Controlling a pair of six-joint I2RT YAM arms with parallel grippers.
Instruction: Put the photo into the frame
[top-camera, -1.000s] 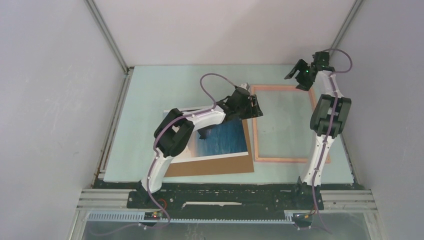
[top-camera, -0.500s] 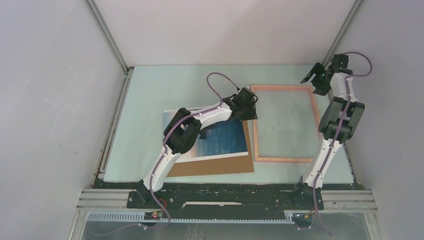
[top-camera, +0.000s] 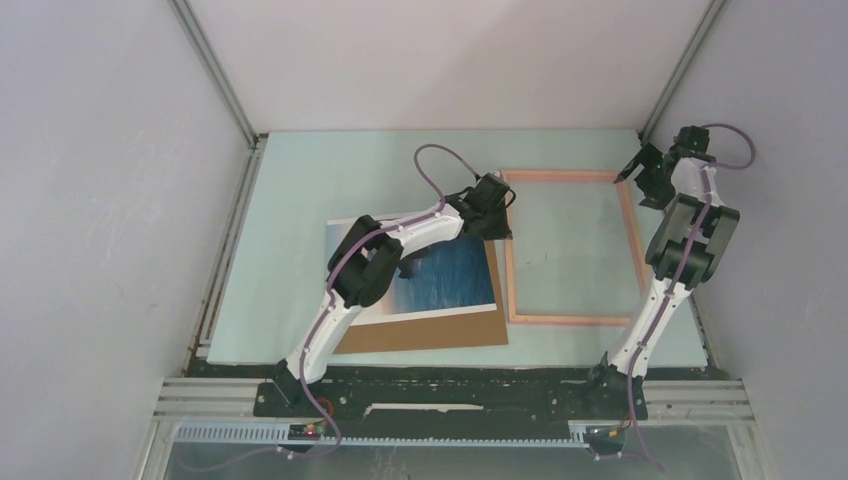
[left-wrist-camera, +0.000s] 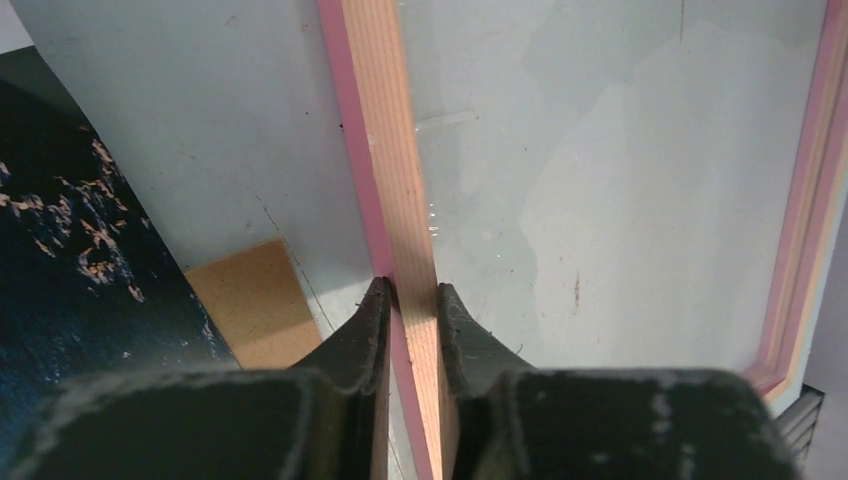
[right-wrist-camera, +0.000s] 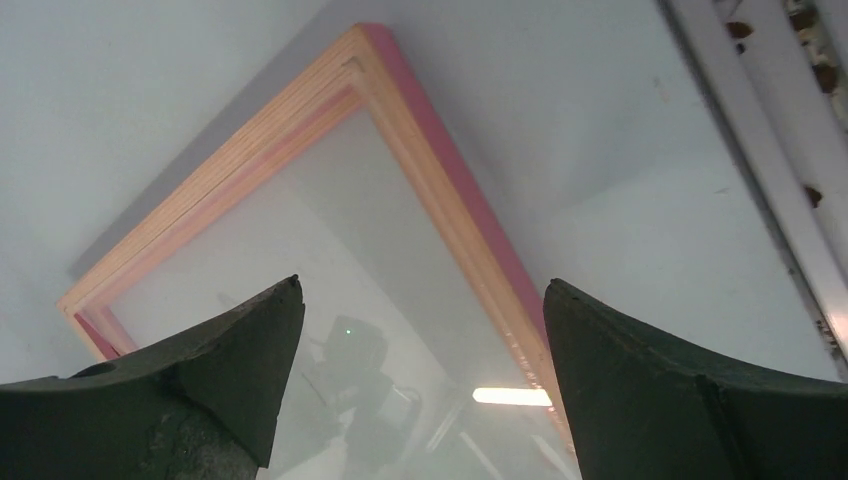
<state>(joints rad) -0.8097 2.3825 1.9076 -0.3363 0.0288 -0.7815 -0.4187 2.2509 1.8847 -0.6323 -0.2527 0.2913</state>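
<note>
The frame (top-camera: 633, 236), a thin salmon-pink rectangle with a see-through middle, lies on the right half of the pale mat. My left gripper (top-camera: 497, 226) is at its left rail. In the left wrist view the jaws (left-wrist-camera: 411, 290) are shut on that rail of the frame (left-wrist-camera: 392, 150), one finger on each side. The photo (top-camera: 450, 275), blue sea with a white border, lies left of the frame, partly under the left arm, and shows as a dark patch (left-wrist-camera: 60, 250). My right gripper (top-camera: 640, 180) hangs open over the frame's far right corner (right-wrist-camera: 440, 170), nothing between its fingers (right-wrist-camera: 420, 285).
A brown cardboard sheet (top-camera: 430, 333) lies under the photo, sticking out at its near and right sides (left-wrist-camera: 255, 300). Grey walls close in the left, back and right. A metal rail (right-wrist-camera: 770, 130) runs along the mat's right edge.
My left gripper has shut on the frame's left rail. The right arm has swung right and lowered toward the frame's far right corner, jaws a little wider.
</note>
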